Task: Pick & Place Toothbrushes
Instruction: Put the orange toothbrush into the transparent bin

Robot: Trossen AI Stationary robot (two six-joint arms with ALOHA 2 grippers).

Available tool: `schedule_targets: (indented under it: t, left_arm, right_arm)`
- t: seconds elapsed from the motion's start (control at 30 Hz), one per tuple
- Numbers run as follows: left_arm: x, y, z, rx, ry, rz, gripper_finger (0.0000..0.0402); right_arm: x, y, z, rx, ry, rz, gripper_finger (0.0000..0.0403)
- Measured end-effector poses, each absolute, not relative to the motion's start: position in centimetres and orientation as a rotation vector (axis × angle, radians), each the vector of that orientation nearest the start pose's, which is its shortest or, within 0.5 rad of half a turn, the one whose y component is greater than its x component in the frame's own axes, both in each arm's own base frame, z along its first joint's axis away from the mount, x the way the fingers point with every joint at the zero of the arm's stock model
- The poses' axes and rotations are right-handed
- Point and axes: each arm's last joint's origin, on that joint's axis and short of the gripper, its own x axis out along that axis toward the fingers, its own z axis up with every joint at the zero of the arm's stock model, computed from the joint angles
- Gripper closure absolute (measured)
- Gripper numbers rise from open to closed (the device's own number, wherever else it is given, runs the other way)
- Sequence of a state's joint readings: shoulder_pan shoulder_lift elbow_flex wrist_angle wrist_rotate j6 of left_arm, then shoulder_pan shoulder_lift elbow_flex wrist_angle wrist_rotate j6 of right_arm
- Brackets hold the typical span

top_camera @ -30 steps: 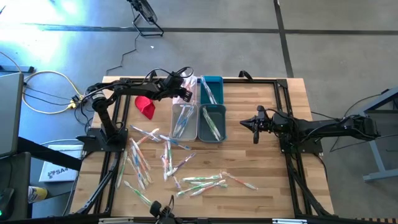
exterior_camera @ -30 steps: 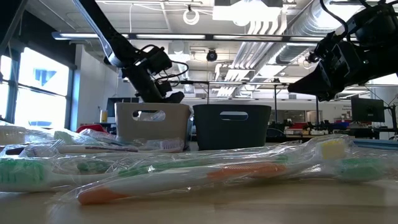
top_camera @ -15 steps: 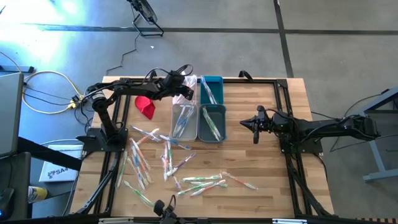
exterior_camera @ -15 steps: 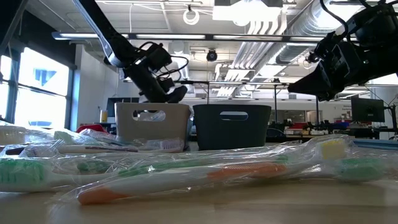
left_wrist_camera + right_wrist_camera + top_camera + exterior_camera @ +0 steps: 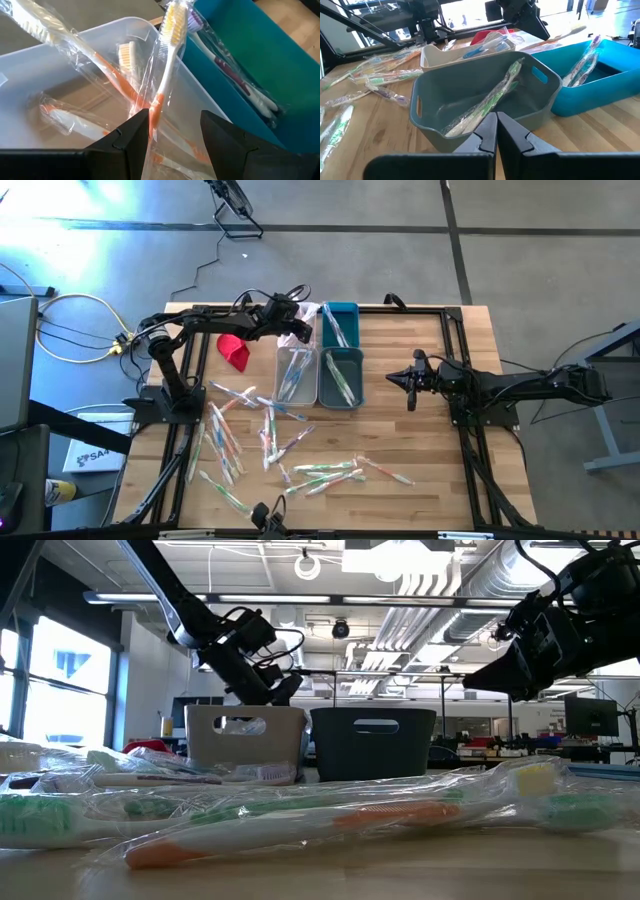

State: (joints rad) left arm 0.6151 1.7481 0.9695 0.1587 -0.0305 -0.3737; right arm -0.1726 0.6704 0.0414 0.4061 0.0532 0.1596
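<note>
My wooden tabletop carries four bins grouped at its far middle, a red cloth beside them, and wrapped toothbrushes scattered across its near half.

Wrapped toothbrushes lie scattered across the bench, well apart from the left pincer, where an orange-handled toothbrush leans.

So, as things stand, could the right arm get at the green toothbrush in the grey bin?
Probably yes. The right gripper hangs shut beside the grey bin, whose top is open, and the green toothbrush lies uncovered inside.
</note>
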Motion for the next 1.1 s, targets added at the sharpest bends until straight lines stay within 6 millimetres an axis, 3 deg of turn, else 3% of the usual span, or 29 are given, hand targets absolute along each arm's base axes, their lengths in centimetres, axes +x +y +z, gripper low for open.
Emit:
schedule_targets:
  t: [1.1]
  left_arm:
    - [29.58, 20.89, 18.09, -0.543, 0.46, 0.725, 0.0226]
  right_arm:
    - [13.85, -2.56, 15.05, 0.174, 0.205, -0.239, 0.0399]
